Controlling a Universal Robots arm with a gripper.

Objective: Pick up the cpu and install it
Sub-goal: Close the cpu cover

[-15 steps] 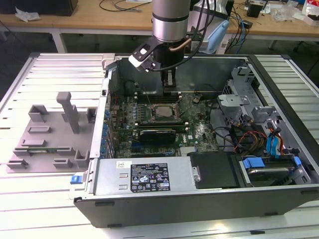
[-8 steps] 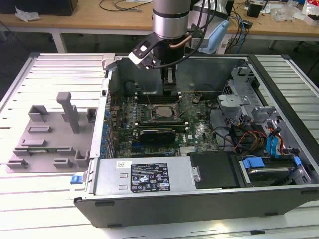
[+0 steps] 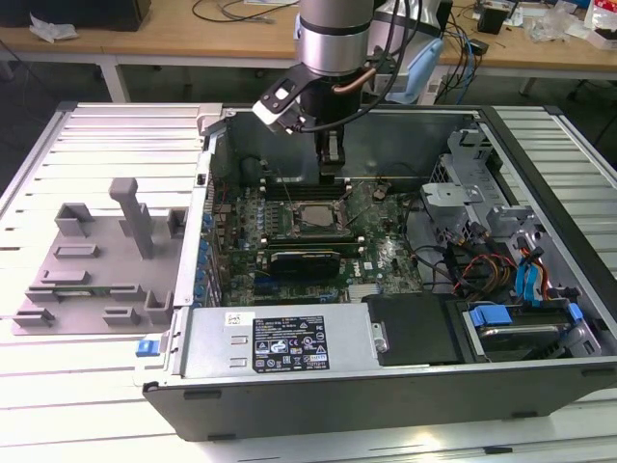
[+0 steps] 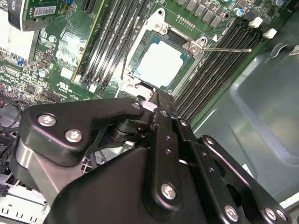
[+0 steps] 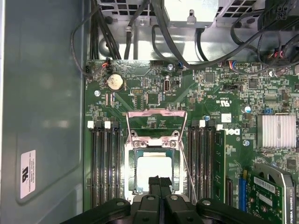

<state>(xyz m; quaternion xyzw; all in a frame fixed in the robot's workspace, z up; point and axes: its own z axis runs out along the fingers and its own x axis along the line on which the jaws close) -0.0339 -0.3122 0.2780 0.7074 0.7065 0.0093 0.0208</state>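
The cpu [image 5: 153, 171], a flat square chip with a bright silver top, lies in the motherboard socket [image 5: 132, 173] inside the open computer case; it also shows in the second wrist view [image 4: 161, 63] and the exterior view [image 3: 314, 218]. The socket's metal load plate [image 5: 156, 122] is swung open and its thin lever [image 5: 187, 172] stands raised. My gripper [image 5: 159, 179] hangs just above the socket's edge, apart from the cpu, with its two black fingers [image 4: 158, 100] pressed together and nothing between them. In the exterior view the gripper [image 3: 334, 176] is behind the socket.
Memory slots [image 5: 103, 168] flank the socket on both sides. A heatsink [image 5: 276, 131] and an expansion card [image 5: 271, 193] sit on the board. Cables [image 5: 140, 28] run along the case wall. A grey plastic tray [image 3: 96, 265] with upright blocks stands outside the case at the exterior view's left.
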